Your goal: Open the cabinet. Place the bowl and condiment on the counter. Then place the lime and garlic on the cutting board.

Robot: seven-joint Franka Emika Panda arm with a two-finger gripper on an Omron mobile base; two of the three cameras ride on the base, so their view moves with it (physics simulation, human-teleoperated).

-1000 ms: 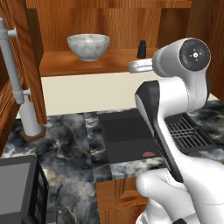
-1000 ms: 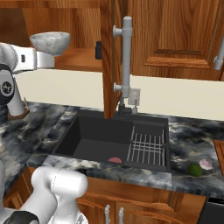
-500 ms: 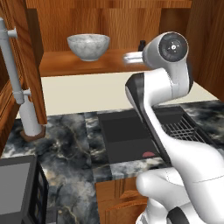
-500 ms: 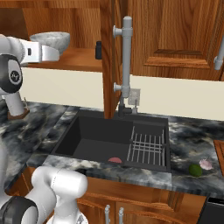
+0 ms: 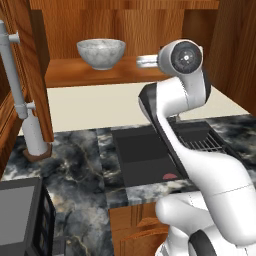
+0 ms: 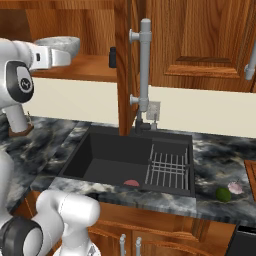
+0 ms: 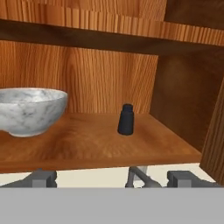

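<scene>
Cabinet (image 7: 109, 65) shelf holds bowl (image 7: 30, 110) and condiment (image 7: 126, 119), well apart.

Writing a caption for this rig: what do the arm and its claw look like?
A glossy white, rounded arm with dark bands at the joints and a round dark cap with a bright centre on the wrist. The claw has two small blocky grey fingertips. No cables visible.
</scene>
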